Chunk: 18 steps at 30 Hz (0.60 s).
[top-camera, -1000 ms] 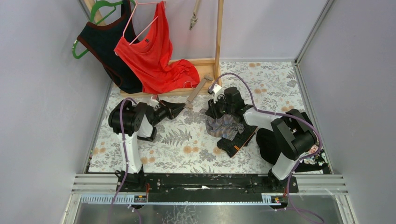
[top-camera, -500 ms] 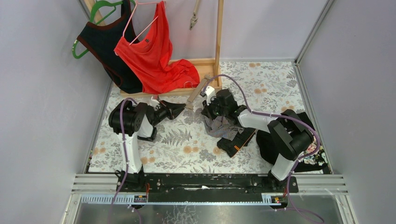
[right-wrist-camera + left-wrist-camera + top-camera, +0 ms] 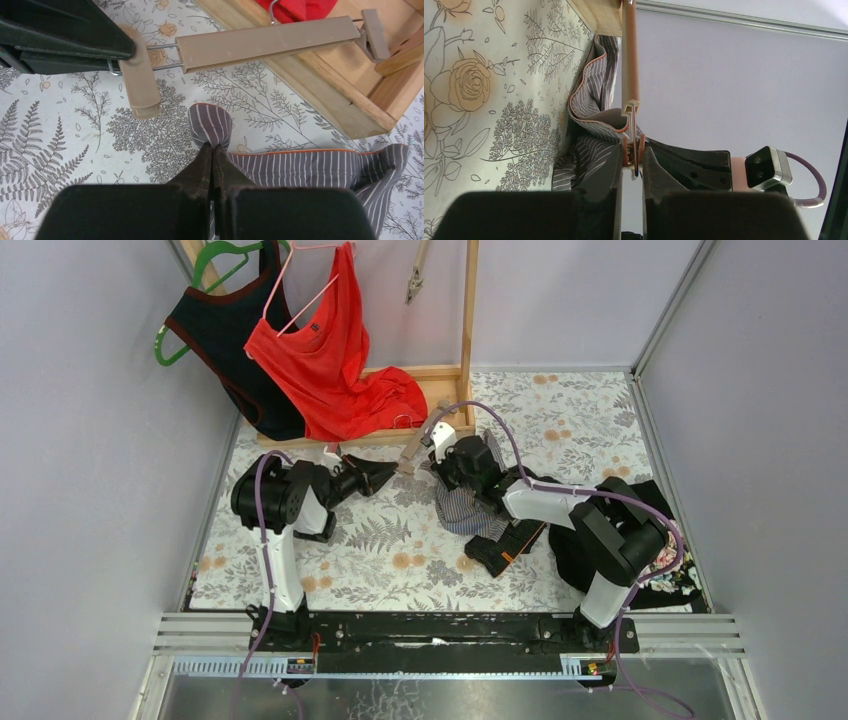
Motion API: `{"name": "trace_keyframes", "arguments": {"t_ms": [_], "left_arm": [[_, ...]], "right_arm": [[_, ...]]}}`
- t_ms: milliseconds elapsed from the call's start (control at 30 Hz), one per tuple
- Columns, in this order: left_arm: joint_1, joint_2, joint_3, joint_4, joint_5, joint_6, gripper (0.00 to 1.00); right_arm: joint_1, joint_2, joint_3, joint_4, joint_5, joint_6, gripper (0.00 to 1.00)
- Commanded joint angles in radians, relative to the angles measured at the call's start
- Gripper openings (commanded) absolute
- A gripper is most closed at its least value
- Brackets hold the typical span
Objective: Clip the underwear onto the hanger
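- My left end effector (image 3: 634, 161) is clamped on the near clip (image 3: 141, 87) of the hanger (image 3: 265, 42). The hanger is held above the counter (image 3: 400, 540), toward 12 o'clock, against the wooden rack (image 3: 320, 100).
- My right end effector (image 3: 212, 150) is pinched together on a fold of the underwear (image 3: 300, 167). A rounded tongue of cloth pokes out past the fingertips.
- Seen from the right wrist, the clip sits at about 11 o'clock from that fold, near it but apart. Nothing is clipped yet.
- The rest of the underwear trails toward 4 o'clock on the counter.
- Done, I judge: both grasps. Left: feed the held edge into the clip's mouth, let it bite, then do the far clip at the hanger's other end.
- The underwear is thin, limp, grey-striped cloth with an orange-piped hem. It will sag and fold, so only the pinched bit is under control.
- The hanger is a stiff tan plastic bar with wire links to blunt, paddle-shaped clips.
- The counter cover is a smooth floral print.
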Motion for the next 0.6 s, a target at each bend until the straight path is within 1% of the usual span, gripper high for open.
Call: {"name": "trace_keyframes", "arguments": {"t_ms": [0, 200, 567], "left_arm": [[-0.007, -0.018, 0.011, -0.037, 0.029, 0.021, 0.0], [-0.008, -0.021, 0.016, -0.038, 0.025, 0.004, 0.0], [-0.013, -0.021, 0.024, -0.042, 0.022, -0.008, 0.0]], "right_arm": [[0.02, -0.043, -0.008, 0.1, 0.087, -0.039, 0.0], [0.036, -0.041, -0.014, 0.138, 0.094, -0.052, 0.0], [0.072, -0.025, 0.009, 0.147, 0.059, -0.067, 0.0]]}}
